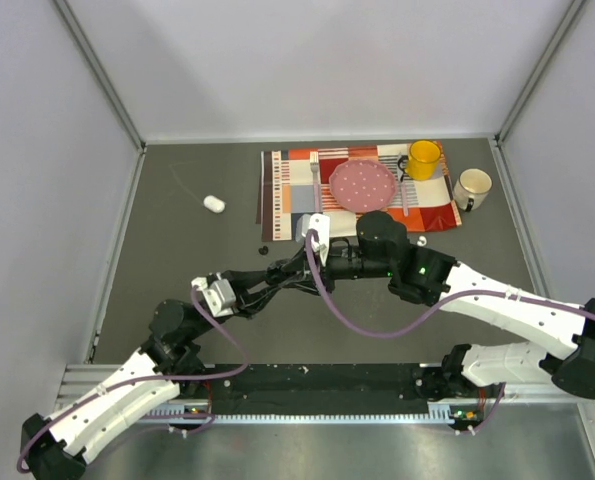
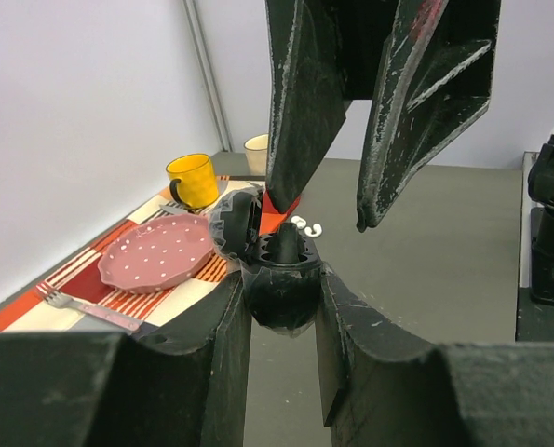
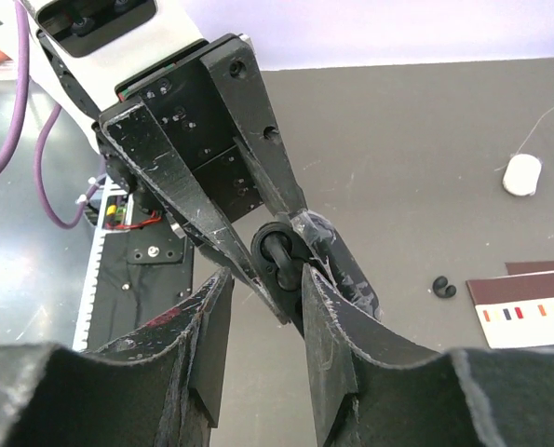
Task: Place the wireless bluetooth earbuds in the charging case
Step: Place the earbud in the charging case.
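- Your left hand [image 2: 283,296] is pinching the black charging case [image 2: 281,284] at mid-frame. Its lid [image 2: 237,223] is swung open toward the upper left.
- A black stem [image 2: 286,244] stands upright in the case, long axis vertical, pointing at your right hand [image 2: 328,212], whose fingers are spread just above.
- Two white earbuds [image 2: 304,224] lie on the counter [image 2: 425,279] behind the case.
- A black earbud [image 3: 442,287] lies at the right of the right wrist view, too small to tell which way it points.
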